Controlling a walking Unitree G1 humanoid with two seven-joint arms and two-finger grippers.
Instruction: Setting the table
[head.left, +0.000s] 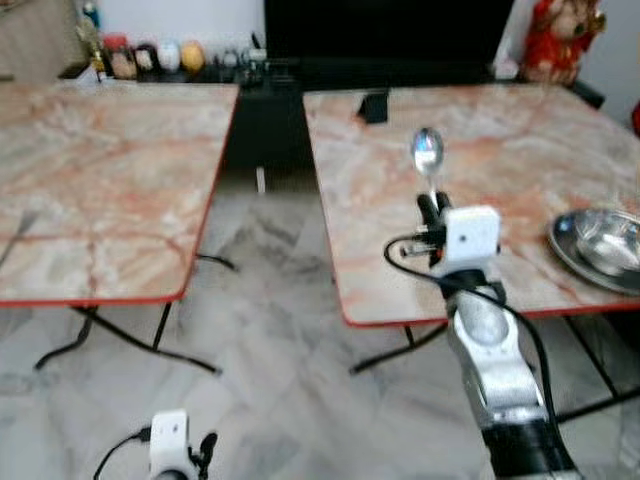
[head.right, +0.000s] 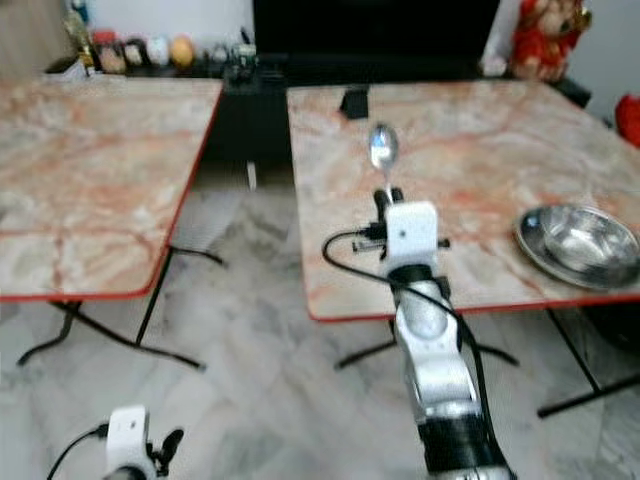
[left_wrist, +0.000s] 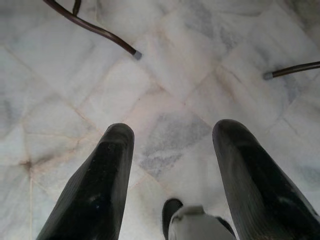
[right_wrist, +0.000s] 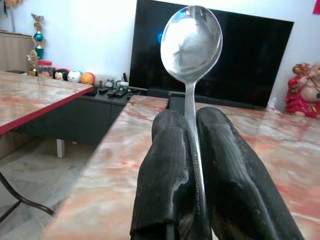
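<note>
The right arm reaches forward over the near edge of the right tabletop (head.left: 520, 150). Its gripper (right_wrist: 192, 150) has its fingers (right_wrist: 165, 165) clenched on a spoon (head.left: 428, 152), bowl pointing away. A steel bowl (head.left: 605, 245) sits near, to the right. The left gripper (left_wrist: 172, 160) hangs low over the floor (head.left: 270, 330), fingers spread apart.
</note>
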